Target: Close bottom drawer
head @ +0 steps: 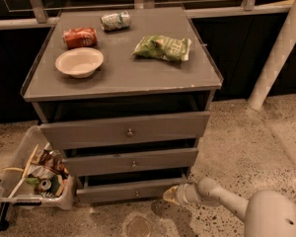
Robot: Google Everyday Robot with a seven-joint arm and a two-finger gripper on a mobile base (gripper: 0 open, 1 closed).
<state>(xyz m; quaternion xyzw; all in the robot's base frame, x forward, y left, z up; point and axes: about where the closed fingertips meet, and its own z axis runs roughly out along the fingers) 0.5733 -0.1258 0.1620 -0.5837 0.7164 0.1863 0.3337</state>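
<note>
End effector (173,195) beside bottom drawer (113,191) (front spans left-right, facing camera).

Smooth plastic hand (170,195) beside the matt grey wooden bottom drawer (119,192).

The cabinet (123,78) is a flat mid grey all over, and the bottom drawer (108,192) has the same grey front with a small dull-metal knob (136,193). On top sit a red can (80,36), a silvery can with green markings (115,20), a green bag with pale print (163,47) and a cream bowl (79,62). The bin (10,194) at the lower left is clear plastic holding mixed brown, white and green bits. The floor (237,147) is beige with dark speckles. The pillar (278,48) is white. The gripper (173,195), low by the bottom drawer's right end, is cream on a pale grey arm (227,204).
</note>
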